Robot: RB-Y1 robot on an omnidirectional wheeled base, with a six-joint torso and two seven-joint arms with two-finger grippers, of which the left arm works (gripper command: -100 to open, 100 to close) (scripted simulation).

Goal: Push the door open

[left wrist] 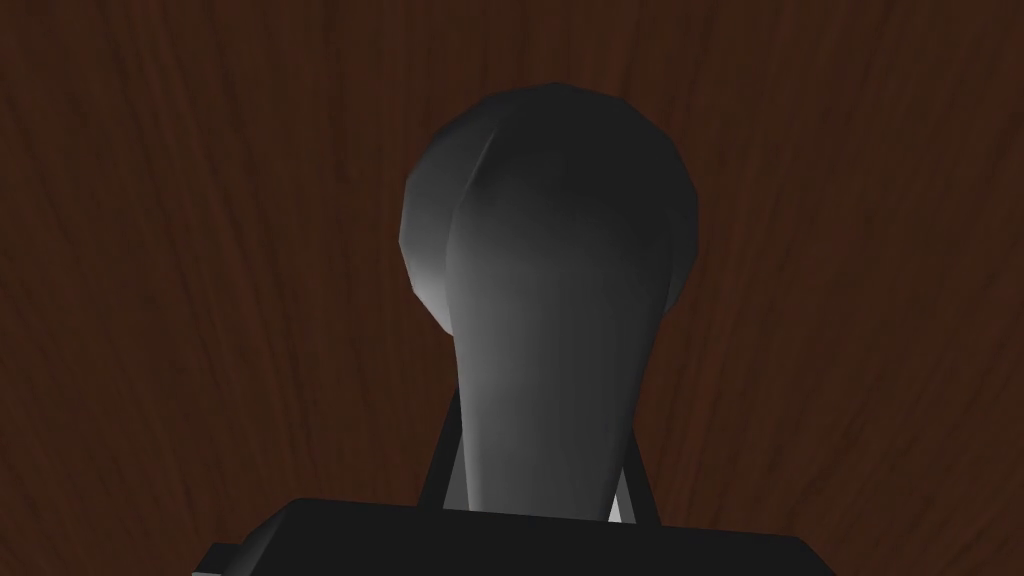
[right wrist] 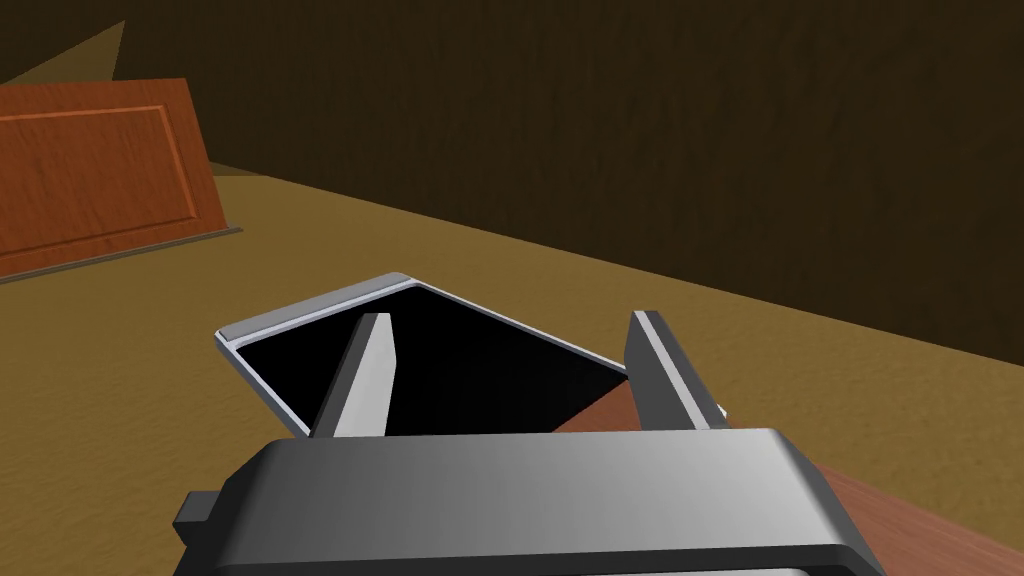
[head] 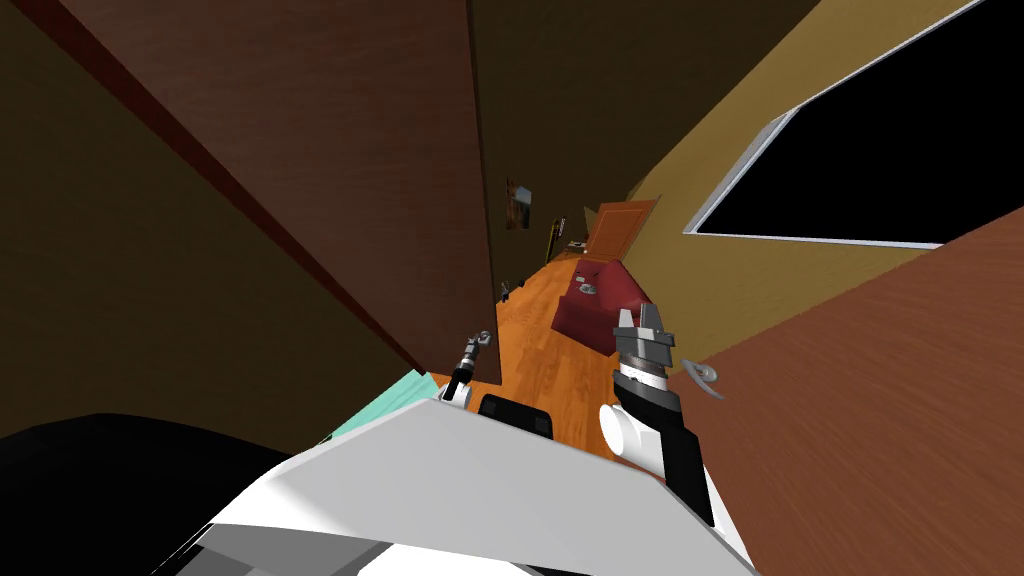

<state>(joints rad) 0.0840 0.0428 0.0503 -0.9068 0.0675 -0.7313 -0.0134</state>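
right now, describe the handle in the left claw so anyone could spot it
Find the dark brown door on my left. On it sits a grey handle, gripped by the left claw. It's bulbous, unlike the thin curved lever on the redder door.

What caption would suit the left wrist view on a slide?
Left gripper shut on the grey door handle against the dark brown door.

From head: steeply down, rolled, along hallway floor (head: 540,340). From left wrist: very near door (left wrist: 150,250) and handle (left wrist: 550,250). From right wrist: toward window (right wrist: 460,365), shared with head view.
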